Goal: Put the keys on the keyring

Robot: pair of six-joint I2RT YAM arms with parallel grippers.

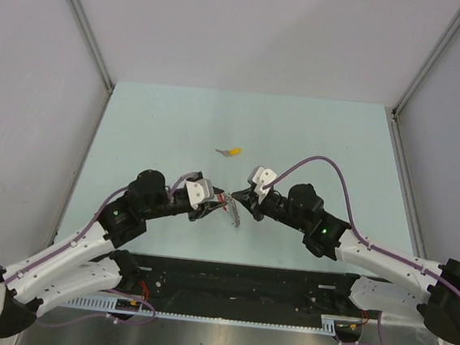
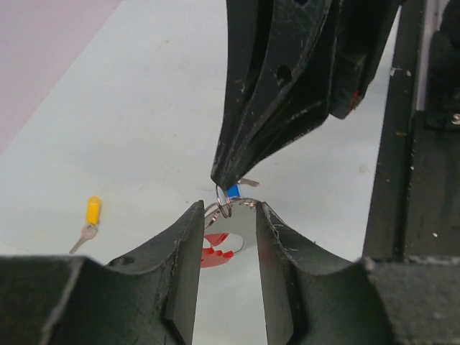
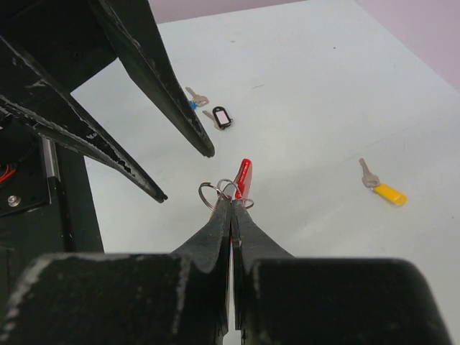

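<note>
My right gripper (image 3: 231, 201) is shut on the keyring (image 3: 224, 191), pinching its silver rings above the table, and the red tag (image 3: 244, 177) stands up just beyond the tips. My left gripper (image 2: 228, 213) is open. Its fingers (image 2: 188, 244) flank the hanging rings (image 2: 224, 203) without closing on them, and the red tag (image 2: 215, 253) shows below between them. In the top view both grippers, left (image 1: 213, 204) and right (image 1: 238, 203), meet tip to tip. A yellow-capped key (image 1: 232, 151) lies apart on the table. A blue-capped key (image 3: 194, 102) lies beyond the left fingers.
A small black loop-shaped tag (image 3: 221, 116) lies beside the blue key. The black base rail (image 1: 227, 282) runs along the near edge behind both arms. Grey walls enclose the pale green table (image 1: 161, 125) on three sides.
</note>
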